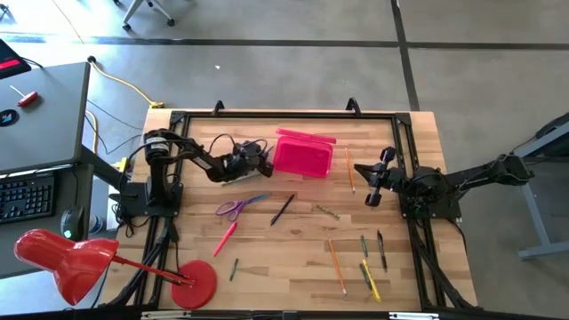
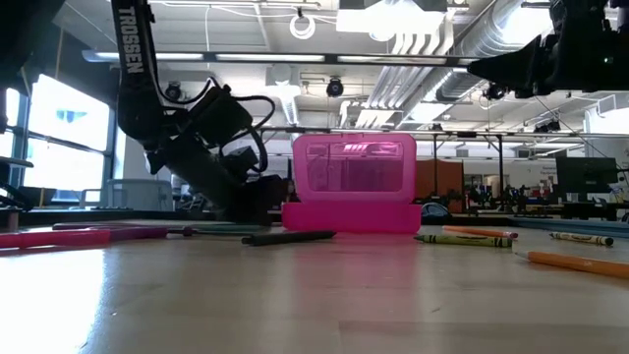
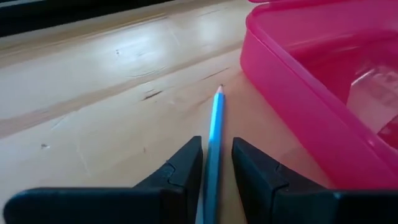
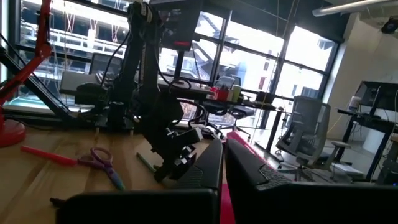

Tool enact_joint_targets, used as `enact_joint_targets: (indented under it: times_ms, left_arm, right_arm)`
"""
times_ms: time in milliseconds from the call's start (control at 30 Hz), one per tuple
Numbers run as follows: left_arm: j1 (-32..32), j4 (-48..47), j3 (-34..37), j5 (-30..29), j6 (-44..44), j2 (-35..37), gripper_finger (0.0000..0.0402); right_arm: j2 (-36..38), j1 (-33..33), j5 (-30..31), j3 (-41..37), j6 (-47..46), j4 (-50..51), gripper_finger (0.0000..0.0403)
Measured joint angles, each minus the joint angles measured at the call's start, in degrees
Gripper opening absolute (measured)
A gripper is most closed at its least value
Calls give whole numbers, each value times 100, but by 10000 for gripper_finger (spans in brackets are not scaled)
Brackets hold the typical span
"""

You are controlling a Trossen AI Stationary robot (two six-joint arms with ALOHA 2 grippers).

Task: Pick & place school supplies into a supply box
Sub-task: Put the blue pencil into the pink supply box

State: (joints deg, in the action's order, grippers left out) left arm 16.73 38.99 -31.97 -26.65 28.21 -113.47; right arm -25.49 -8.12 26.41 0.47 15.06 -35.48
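The pink translucent supply box [image 1: 302,156] [image 2: 354,187] stands open at the table's far middle, its lid upright. My left gripper [image 1: 264,162] [image 3: 217,146] is low beside the box's left wall [image 3: 292,93], part open around a blue pencil [image 3: 215,124] that points at the box. Purple-handled scissors [image 1: 233,207], a pink pen [image 1: 224,238], a black pen [image 1: 283,209] and an orange pencil [image 1: 350,178] lie flat on the table. My right gripper [image 1: 366,173] [image 4: 224,149] waits to the right of the box, shut and holding nothing. My left gripper straddles the blue pencil's shaft [image 3: 212,155] with its two fingers [image 3: 186,165], which lie along the pencil. The sharpened tip [image 3: 219,90] sticks out ahead of them toward the box's wall. Whether the tip rests on the table I cannot tell.
More pens and pencils lie near the right front: an orange one [image 1: 336,265], a yellow one [image 1: 370,280], a green one [image 1: 363,244] and a black one [image 1: 381,249]. A red desk lamp [image 1: 71,262] with its round base [image 1: 194,283] stands at the near left corner.
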Motion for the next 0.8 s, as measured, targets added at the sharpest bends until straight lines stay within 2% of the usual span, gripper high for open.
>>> enact_joint_targets:
  times_ms: [100,233,433,533,667,800]
  left_arm:
    - [-68,-53,-6,-7,253,-26,126]
    - [-260,267,56,-423,479,-219,126]
    - [-468,533,72,-727,437,-395,124]
    - [-450,529,72,-749,384,-396,98]
    - [-255,558,83,-749,202,-392,33]
    - [-79,597,87,-641,67,-369,28]
  right_arm:
    - [0,0,-2,2,-293,182,0]
    - [0,0,-16,1,-582,397,0]
    - [-2,-1,-126,1,-969,558,0]
    - [-2,-2,-234,0,-1015,686,0]
    - [-2,-2,-332,1,-1121,718,0]
    - [-2,-2,-328,0,-1270,728,0]
